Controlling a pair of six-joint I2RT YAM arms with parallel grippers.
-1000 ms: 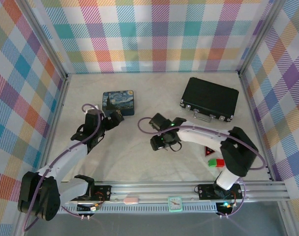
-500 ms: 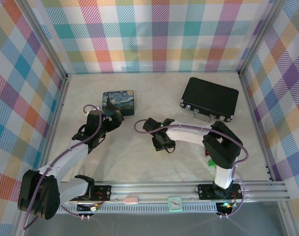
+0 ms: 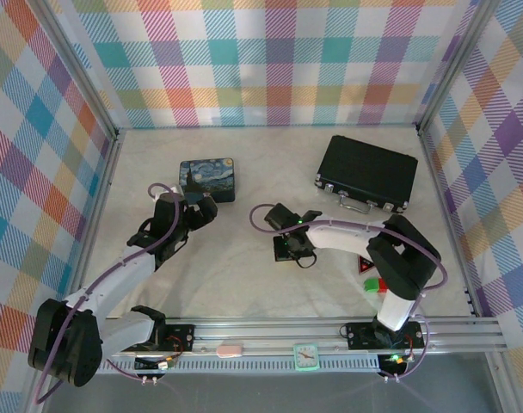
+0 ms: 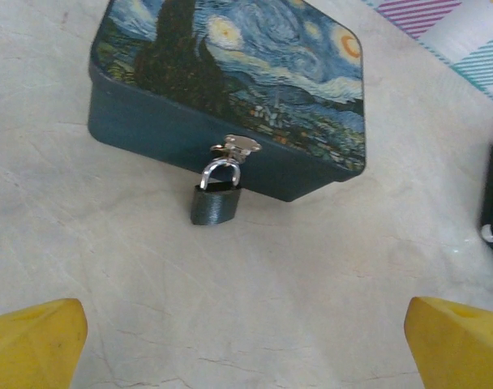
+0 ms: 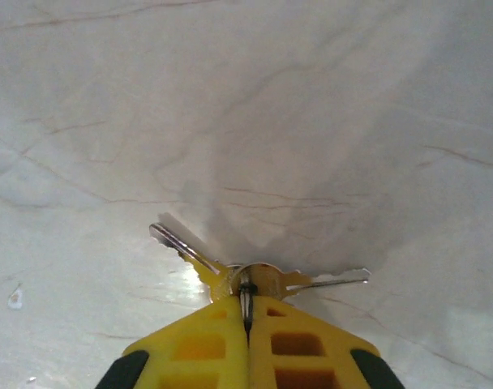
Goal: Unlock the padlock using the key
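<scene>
One step looks done: the right tool (image 5: 248,316) is clamped on the key (image 5: 255,279) near the tabletop's (image 5: 311,97) middle. The padlock (image 4: 216,201) hangs shut on the painted tin (image 4: 230,81) toward the far left corner, facing the wide-open left tool (image 4: 246,340). Carrying, inserting and turning the key remain.

Shiny metal key (image 5: 267,277); glossy marble-look table (image 5: 230,97)

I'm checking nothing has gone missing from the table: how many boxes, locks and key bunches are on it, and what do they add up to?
Boxes: 2, the painted tin and the black case
Locks: 1, the padlock at the tin's clasp
Key bunches: 1, the key bunch
Total: 4
</scene>
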